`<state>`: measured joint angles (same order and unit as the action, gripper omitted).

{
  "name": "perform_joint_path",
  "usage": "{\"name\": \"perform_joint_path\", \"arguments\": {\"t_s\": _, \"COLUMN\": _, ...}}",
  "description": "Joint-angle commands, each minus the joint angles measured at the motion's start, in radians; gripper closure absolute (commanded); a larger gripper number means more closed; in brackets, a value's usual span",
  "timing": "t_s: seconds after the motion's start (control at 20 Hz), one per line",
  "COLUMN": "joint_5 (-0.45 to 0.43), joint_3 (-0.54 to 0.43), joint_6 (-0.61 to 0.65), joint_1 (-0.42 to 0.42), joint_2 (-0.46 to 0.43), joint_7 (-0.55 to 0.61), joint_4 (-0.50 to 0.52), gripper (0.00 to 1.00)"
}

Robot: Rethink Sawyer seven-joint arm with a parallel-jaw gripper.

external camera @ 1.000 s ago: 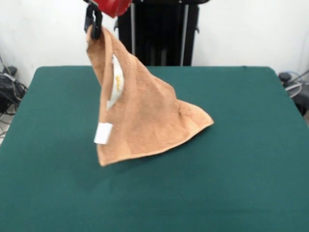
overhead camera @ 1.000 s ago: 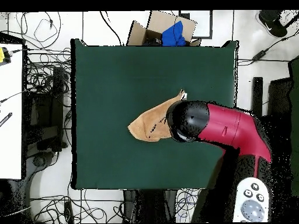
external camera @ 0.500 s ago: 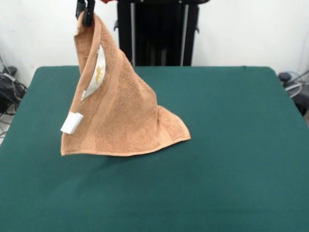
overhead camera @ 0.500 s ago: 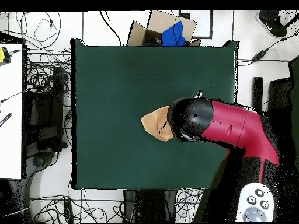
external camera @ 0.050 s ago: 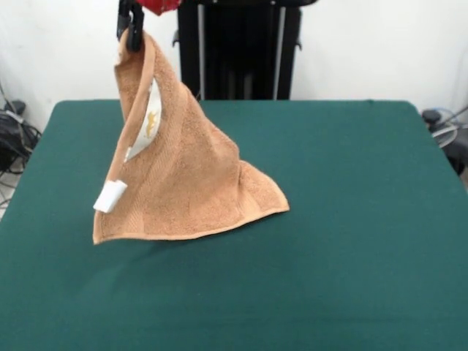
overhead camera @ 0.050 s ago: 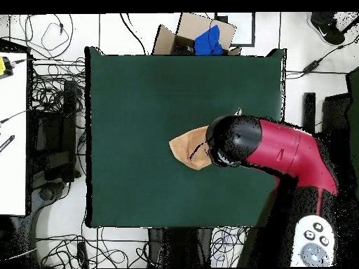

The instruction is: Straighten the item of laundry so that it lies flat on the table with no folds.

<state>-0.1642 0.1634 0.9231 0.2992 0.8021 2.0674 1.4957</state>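
One towel [external camera @ 0.050 s ago: 183,175], peach-orange, on my screen: its top corner is pinched between the fingers of the one gripper [external camera @ 0.050 s ago: 132,28], and it hangs as a tent. Its lower hem and right corner trail on the table [external camera @ 0.050 s ago: 351,219], left of centre in the front view; the left corner looks just clear. One white tag [external camera @ 0.050 s ago: 110,197], no writing I can read. A pale patch with orange marks shows inside the fold. Green cloth lies open on every side of it.
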Motion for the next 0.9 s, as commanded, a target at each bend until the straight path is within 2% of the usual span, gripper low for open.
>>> {"name": "perform_joint_path", "arguments": {"t_s": 0.05, "joint_5": 0.097, "joint_3": -0.193, "joint_6": -0.17, "joint_1": 0.058, "joint_2": -0.097, "joint_7": -0.018, "joint_4": 0.167, "gripper": 1.0}}
{"name": "perform_joint_path", "arguments": {"t_s": 0.35, "joint_5": 0.15, "joint_3": -0.308, "joint_6": -0.27, "joint_1": 0.127, "joint_2": -0.131, "joint_7": -0.07, "joint_4": 0.225, "gripper": 1.0}}
{"name": "perform_joint_path", "arguments": {"t_s": 0.7, "joint_5": 0.176, "joint_3": -0.346, "joint_6": -0.183, "joint_1": 0.135, "joint_2": -0.09, "joint_7": -0.04, "joint_4": 0.229, "gripper": 1.0}}
{"name": "perform_joint_path", "arguments": {"t_s": 0.9, "joint_5": 0.146, "joint_3": -0.357, "joint_6": -0.216, "joint_1": 0.159, "joint_2": -0.115, "joint_7": -0.058, "joint_4": 0.228, "gripper": 1.0}}
